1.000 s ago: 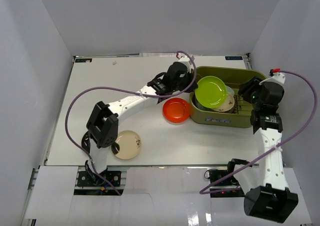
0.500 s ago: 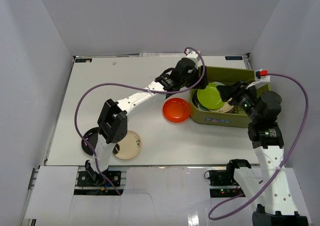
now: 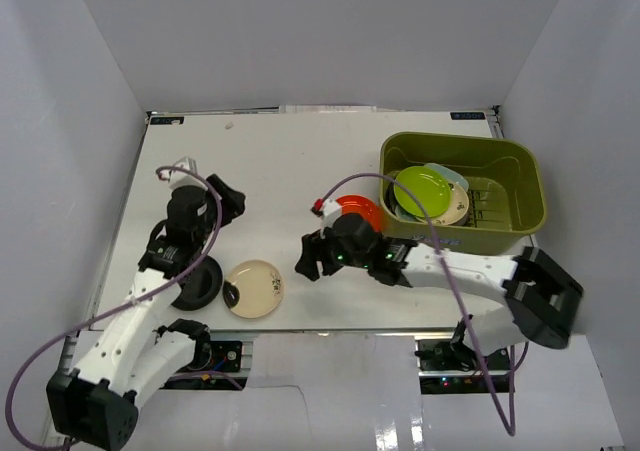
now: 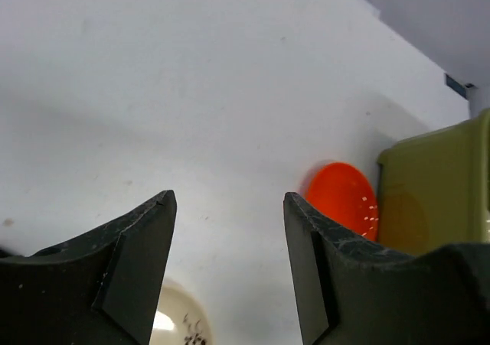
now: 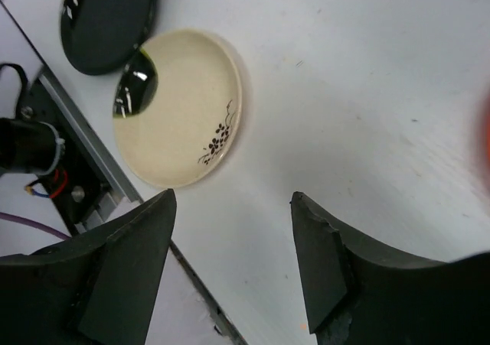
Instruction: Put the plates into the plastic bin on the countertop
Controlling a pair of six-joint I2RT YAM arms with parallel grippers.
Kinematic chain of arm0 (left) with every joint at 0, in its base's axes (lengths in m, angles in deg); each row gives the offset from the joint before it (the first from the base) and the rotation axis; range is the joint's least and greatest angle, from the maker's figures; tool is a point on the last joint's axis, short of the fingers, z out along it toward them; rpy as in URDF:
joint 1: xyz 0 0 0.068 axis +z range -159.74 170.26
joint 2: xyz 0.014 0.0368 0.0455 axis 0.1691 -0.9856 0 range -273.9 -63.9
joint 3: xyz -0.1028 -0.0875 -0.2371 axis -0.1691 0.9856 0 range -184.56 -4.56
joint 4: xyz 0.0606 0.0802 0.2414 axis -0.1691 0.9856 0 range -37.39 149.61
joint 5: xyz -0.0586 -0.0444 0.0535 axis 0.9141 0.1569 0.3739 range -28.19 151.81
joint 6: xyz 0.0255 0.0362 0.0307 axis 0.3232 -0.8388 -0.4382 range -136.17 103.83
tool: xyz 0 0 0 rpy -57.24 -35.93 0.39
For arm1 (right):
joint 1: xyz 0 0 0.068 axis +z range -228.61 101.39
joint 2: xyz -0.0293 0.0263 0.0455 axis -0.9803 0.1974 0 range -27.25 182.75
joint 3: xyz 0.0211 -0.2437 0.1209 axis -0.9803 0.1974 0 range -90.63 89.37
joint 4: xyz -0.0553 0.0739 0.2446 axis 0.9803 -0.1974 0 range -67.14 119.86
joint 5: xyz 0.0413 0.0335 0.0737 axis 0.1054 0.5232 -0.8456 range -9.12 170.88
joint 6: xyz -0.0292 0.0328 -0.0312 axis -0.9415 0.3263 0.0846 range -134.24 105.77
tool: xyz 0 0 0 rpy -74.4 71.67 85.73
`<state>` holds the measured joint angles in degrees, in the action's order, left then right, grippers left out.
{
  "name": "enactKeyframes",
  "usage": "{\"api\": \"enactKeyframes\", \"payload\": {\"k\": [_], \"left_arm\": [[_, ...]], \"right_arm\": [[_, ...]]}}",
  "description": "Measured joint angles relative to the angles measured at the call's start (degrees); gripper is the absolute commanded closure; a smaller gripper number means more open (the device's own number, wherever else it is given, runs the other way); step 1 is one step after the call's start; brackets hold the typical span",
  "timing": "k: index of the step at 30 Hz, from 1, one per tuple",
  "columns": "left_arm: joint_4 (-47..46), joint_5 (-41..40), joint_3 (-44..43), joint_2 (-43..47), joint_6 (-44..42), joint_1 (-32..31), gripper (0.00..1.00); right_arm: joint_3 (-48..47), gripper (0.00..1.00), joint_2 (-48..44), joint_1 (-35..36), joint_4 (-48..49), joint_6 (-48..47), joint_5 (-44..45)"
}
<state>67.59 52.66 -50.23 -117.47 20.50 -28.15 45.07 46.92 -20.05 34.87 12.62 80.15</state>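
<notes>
The olive-green plastic bin (image 3: 462, 139) stands at the back right of the countertop (image 3: 280, 161). Inside it lie a lime green plate (image 3: 420, 191), a pale teal one (image 3: 452, 175) and a cream one (image 3: 457, 209). An orange-red plate (image 3: 364, 207) (image 4: 342, 200) sits just left of the bin (image 4: 436, 192), partly behind my right arm. A cream plate (image 3: 254, 288) (image 5: 180, 108) and a black plate (image 3: 200, 287) (image 5: 107, 20) lie near the front edge. My left gripper (image 3: 228, 197) (image 4: 228, 200) hovers open over the left side. My right gripper (image 3: 305, 259) (image 5: 233, 200) is open and empty, just right of the cream plate.
Pale grey walls (image 3: 90, 81) enclose the table on three sides. The front edge with its metal rail (image 5: 84, 131) runs close to the cream and black plates. My left arm crosses over part of the black plate. Purple cables (image 3: 400, 186) loop over the right arm.
The lime green plate was let go and now lies in the bin. My left arm swung back from the bin to the left side. My right arm moved from the bin to the front centre, opening wider.
</notes>
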Motion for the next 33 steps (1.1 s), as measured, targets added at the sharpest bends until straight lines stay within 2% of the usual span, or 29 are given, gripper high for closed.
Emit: {"api": "enactKeyframes", "payload": {"k": [4,9,12,13,14,15,17,20,23,27,30,33], "left_arm": [[8.6,-5.8,7.1,9.8,2.5,2.1,0.27],[16.2,-13.4,7.8,11.1,3.8,3.3,0.23],[18.2,-15.5,7.8,6.7,3.7,3.7,0.21],[18.4,-15.5,7.8,4.8,3.3,3.9,0.22],[18.5,-15.2,7.8,1.9,2.7,4.2,0.24],[18.6,-15.0,7.6,-0.5,2.1,4.4,0.25],[19.3,-14.1,7.0,-6.1,0.2,4.8,0.29],[20.8,-13.2,5.3,-12.1,-2.7,5.4,0.35],[21.9,-12.6,3.3,-14.4,-5.5,6.0,0.41],[22.5,-12.5,0.3,-17.7,-8.2,6.4,0.47],[22.9,-12.3,-0.2,-20.0,-9.3,6.5,0.47],[24.0,-12.1,-0.3,-22.3,-10.0,6.5,0.47]], "right_arm": [[-4.6,0.3,16.6,4.5,4.5,1.5,0.0],[-9.2,0.38,29.9,5.2,9.9,4.3,-3.8],[-11.3,0.57,33.1,5.2,12.9,5.9,-5.6],[-11.5,0.8,33.9,5.1,13.7,6.4,-5.9],[-11.8,0.88,34.5,5.1,14.1,6.5,-6.0],[-11.8,0.92,35.1,5.0,14.5,7.2,-6.4],[-11.8,0.92,35.6,4.5,15.7,8.9,-7.1],[-10.6,0.92,33.6,3.7,16.1,9.0,-6.9],[-6.8,0.92,27.7,0.9,15.4,8.2,-6.1],[-3.5,0.92,15.5,-4.8,11.9,5.7,-4.9],[-3.7,0.92,4.7,-9.4,9.6,3.1,-3.8],[-4.5,0.92,-5.2,-17.0,6.8,1.0,-5.3]]}}
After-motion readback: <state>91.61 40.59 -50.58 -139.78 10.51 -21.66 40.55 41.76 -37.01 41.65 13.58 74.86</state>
